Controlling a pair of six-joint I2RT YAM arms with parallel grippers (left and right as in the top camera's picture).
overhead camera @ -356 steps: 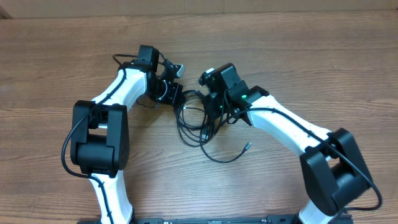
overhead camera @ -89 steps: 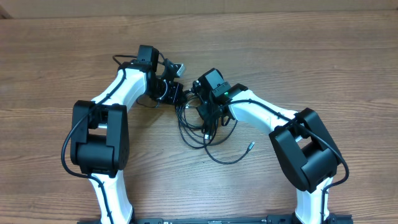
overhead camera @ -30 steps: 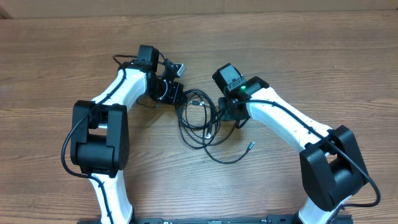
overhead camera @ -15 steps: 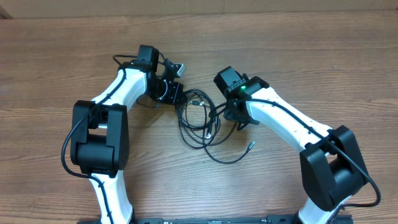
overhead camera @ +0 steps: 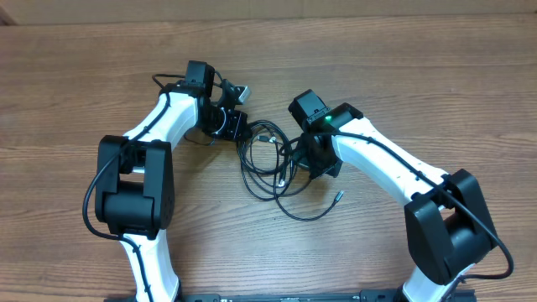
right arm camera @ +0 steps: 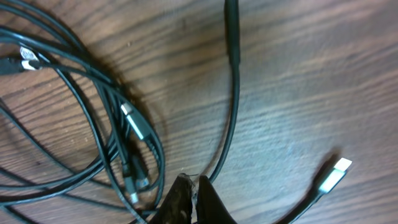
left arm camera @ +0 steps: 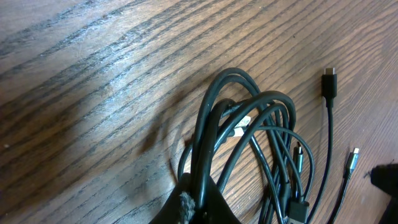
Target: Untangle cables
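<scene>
The cables [overhead camera: 267,168] lie as a tangle of thin black loops on the wood between the two arms. My left gripper [overhead camera: 237,127] sits at the tangle's upper left edge. In the left wrist view that gripper [left arm camera: 198,206] is shut on a bunch of cable strands [left arm camera: 249,124] that fan out from between its tips. My right gripper [overhead camera: 309,165] is low at the tangle's right side. In the right wrist view it [right arm camera: 194,186] is shut with nothing between the tips, and one strand [right arm camera: 231,106] curves past just right of them. The main loops [right arm camera: 93,93] lie to their left.
A loose silver plug tip [overhead camera: 338,195] [right arm camera: 333,174] lies on the bare wood right of the tangle. Another black plug end [left arm camera: 328,81] rests beyond the loops. The tabletop [overhead camera: 436,75] is brown wood grain all around.
My right gripper has shifted a little toward the front of the table and down beside the tangle's right edge. The left arm and the cables have stayed put.
</scene>
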